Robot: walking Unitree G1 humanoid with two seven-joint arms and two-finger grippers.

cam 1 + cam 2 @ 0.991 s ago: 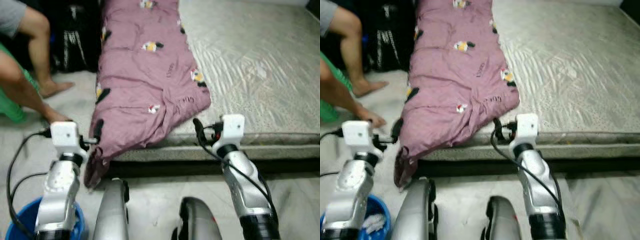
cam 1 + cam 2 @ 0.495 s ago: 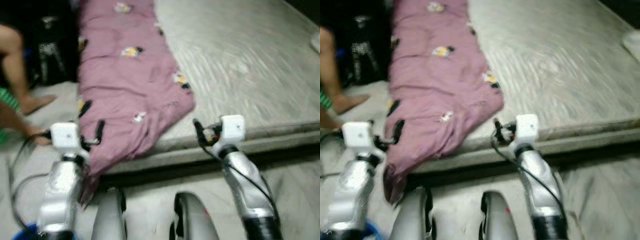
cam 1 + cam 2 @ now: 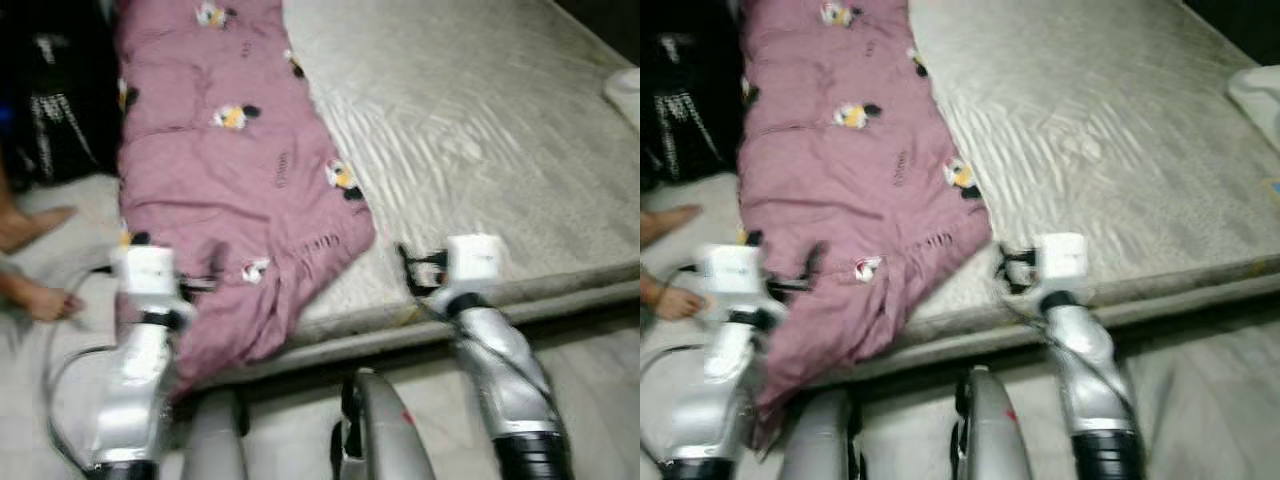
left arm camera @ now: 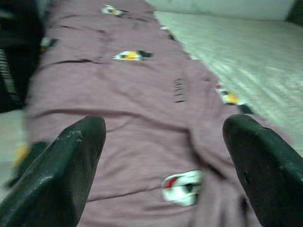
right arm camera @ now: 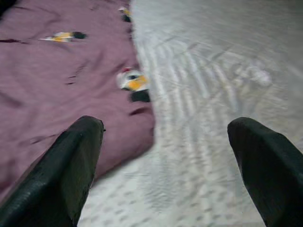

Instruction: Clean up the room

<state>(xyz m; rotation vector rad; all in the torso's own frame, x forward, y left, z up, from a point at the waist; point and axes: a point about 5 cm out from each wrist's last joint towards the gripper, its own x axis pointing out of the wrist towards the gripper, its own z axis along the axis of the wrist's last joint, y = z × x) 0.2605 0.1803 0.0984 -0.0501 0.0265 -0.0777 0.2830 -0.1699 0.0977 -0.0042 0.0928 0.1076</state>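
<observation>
Two end effectors raised before a low bed [image 3: 520, 150]; both spread wide and grasping nothing. Left end effector [image 4: 163, 177] aimed along the mauve quilt [image 3: 220, 190], its black fingers [image 4: 57, 175] far apart with quilt fabric between them and a small printed bird motif [image 4: 182, 188] close ahead; seen from the head beside the quilt's lower corner [image 3: 205, 283], near the cloth, contact not clear through the blur. Right end effector [image 5: 165, 170] likewise released, fingers [image 5: 59, 172] well apart, pointed at the place where the quilt's edge meets the bare pale mattress [image 5: 213, 94]; from the head, just at the front edge of the bed [image 3: 410, 270], right of the quilt's hanging end.

Quilt stretched lengthwise down the left part of the bed, patterned with little yellow, white and black figures [image 3: 232, 116]; lower end rumpled and drooping over the front edge toward the floor [image 3: 1200, 400]. Rest of the mattress uncovered, pale grey with a woven sheen; a white bundle [image 3: 1260, 92] at its far right edge, too cropped to identify.

Bare foot of a person [image 3: 40, 300] on the floor to the left; a dark bag [image 3: 55, 120] with white markings behind it, against the bed's side.
</observation>
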